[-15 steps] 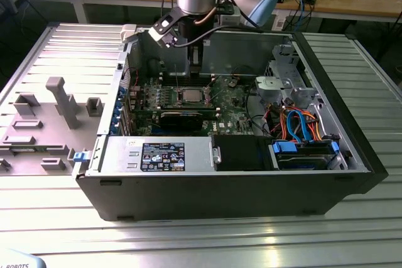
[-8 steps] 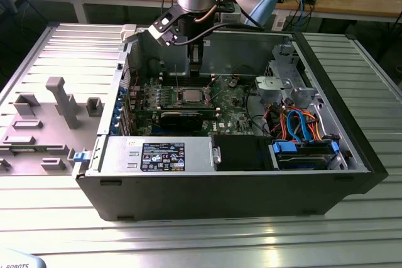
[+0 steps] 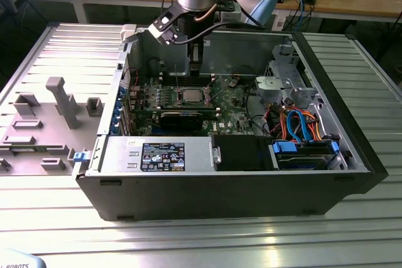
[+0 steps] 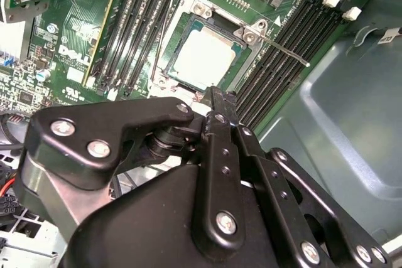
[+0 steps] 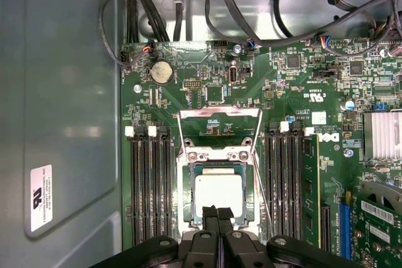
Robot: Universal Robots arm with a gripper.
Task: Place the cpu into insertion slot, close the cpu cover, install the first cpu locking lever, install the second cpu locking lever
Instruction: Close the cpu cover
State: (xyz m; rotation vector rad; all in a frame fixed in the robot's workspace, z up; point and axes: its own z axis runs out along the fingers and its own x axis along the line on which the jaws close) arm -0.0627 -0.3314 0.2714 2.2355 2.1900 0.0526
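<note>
You find the cpu (image 5: 218, 192) seated in the insertion slot (image 5: 183, 214) at the middle of the motherboard (image 5: 295, 92), with the cpu cover (image 5: 250, 186) standing open. The end effector (image 5: 218, 210) has its fingers together, gripping nothing, above the cpu.

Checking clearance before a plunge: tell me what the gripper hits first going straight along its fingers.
Probably the cpu, near its edge in the open socket, where the shut gripper aims. Depth is unclear; the socket's frame may come first.
</note>
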